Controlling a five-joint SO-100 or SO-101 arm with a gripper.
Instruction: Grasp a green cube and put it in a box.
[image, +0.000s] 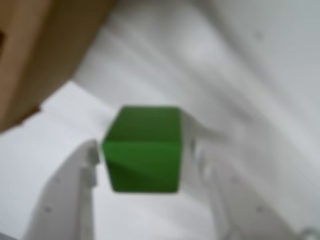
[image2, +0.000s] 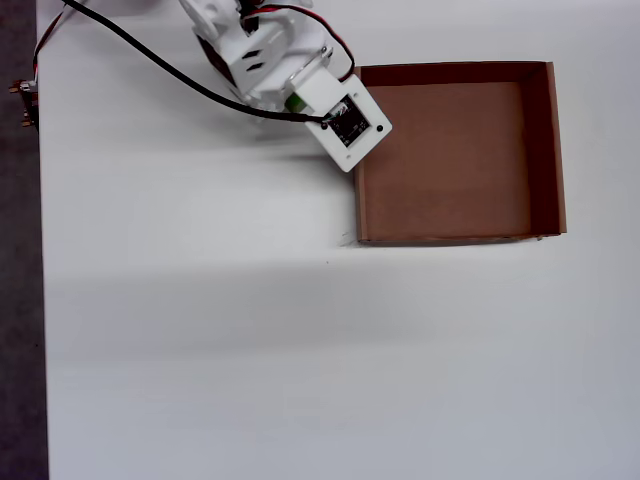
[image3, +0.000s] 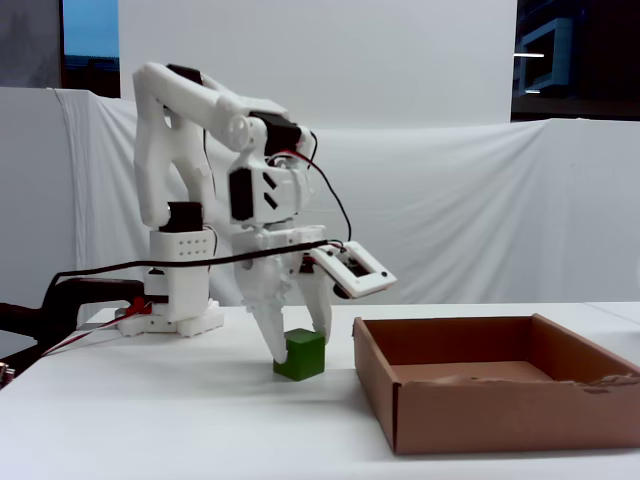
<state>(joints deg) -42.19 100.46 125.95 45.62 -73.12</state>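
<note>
Small solid green cube (image3: 300, 354) with matte faces, sat on the white desk (image3: 180, 420) just off the left wall of the box in the fixed view, near but apart from it. Framed by the white two-finger gripper (image3: 297, 345) of the white arm, one finger (image3: 270, 330) on each side. In the blurred wrist view, seen between the pale fingers (image: 75, 195), cube (image: 144, 150) at centre, left fingertip right at its face; contact on the right too soft to tell. Cube bottom on the desk, not lifted. Cannot tell whether clenched or loose on the cube.

Large shallow square brown cardboard box (image2: 545, 150), low upright walls, near the desk's top right corner in the overhead view, floor bare. In that view, cube (image2: 296, 102) a green sliver under the wrist camera housing.
</note>
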